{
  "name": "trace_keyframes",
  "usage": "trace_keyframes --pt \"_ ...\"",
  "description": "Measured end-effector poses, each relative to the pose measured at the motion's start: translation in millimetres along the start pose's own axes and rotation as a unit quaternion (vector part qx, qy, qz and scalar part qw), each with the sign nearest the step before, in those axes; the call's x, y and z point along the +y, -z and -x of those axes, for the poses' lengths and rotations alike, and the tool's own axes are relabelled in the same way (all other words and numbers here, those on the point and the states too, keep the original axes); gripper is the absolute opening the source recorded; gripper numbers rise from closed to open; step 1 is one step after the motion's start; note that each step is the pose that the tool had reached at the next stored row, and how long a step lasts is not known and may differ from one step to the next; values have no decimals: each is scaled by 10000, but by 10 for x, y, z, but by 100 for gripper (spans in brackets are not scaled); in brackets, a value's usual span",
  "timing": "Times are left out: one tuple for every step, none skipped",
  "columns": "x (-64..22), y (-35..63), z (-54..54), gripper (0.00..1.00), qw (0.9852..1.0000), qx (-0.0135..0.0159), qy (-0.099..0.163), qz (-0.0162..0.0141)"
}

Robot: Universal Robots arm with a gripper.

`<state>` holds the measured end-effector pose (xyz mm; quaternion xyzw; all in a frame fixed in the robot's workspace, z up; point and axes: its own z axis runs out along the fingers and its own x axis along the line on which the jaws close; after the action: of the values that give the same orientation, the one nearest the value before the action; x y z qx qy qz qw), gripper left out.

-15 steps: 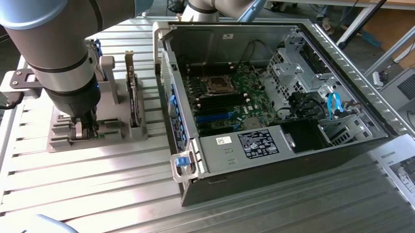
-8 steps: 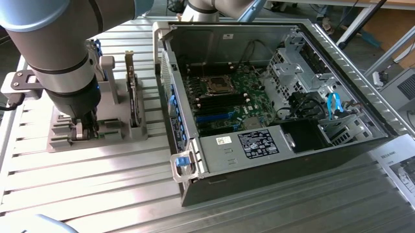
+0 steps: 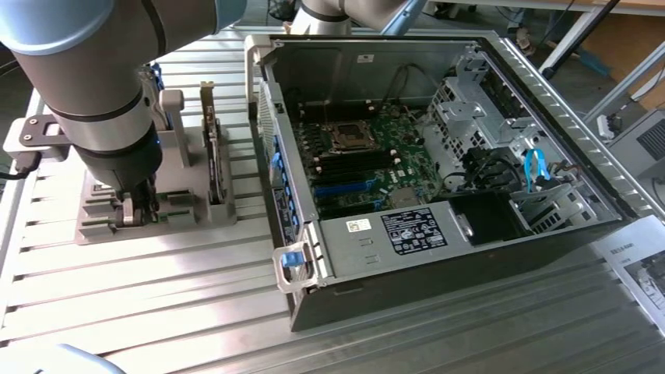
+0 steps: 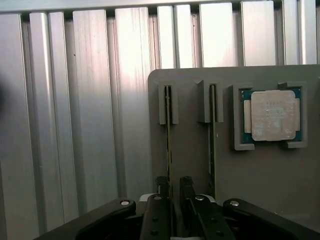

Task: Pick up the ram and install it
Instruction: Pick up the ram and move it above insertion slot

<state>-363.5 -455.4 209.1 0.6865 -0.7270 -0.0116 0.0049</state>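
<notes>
Ribbed metal bench (image 3: 156,296) with a grey holder (image 4: 190,165) on it, and we see the jaws apart, straddling the middle of the ram (image 4: 168,145) standing on edge in its slot. We reckon this is the picking step, nothing gripped yet. A clean grip calls for squaring on that thin edge.

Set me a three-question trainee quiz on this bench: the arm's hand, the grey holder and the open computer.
1. True or false: the hand is inside the computer case.
2. What lies in the square recess of the grey holder? A. a processor chip B. a fan C. a coin
3. Fill in: the open hand straddles one of two upright ____.
Key: 1 false; 2 A; 3 memory sticks.
</notes>
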Motion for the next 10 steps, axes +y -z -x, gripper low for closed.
trace_keyframes --pt "0 -4 0 24 10000 1 2 0" --pt "0 -6 0 24 10000 1 5 1" --pt "0 -8 0 24 10000 1 10 1" --pt "0 -9 0 24 10000 1 17 1" --pt "0 -9 0 24 10000 1 20 1" --pt "0 -10 0 24 10000 1 20 0" --pt "0 -10 0 24 10000 1 20 0" --pt "0 -10 0 24 10000 0 20 0" --pt "0 -11 1 24 10000 0 20 -1" --pt "-1 -12 4 24 10000 0 22 -1"
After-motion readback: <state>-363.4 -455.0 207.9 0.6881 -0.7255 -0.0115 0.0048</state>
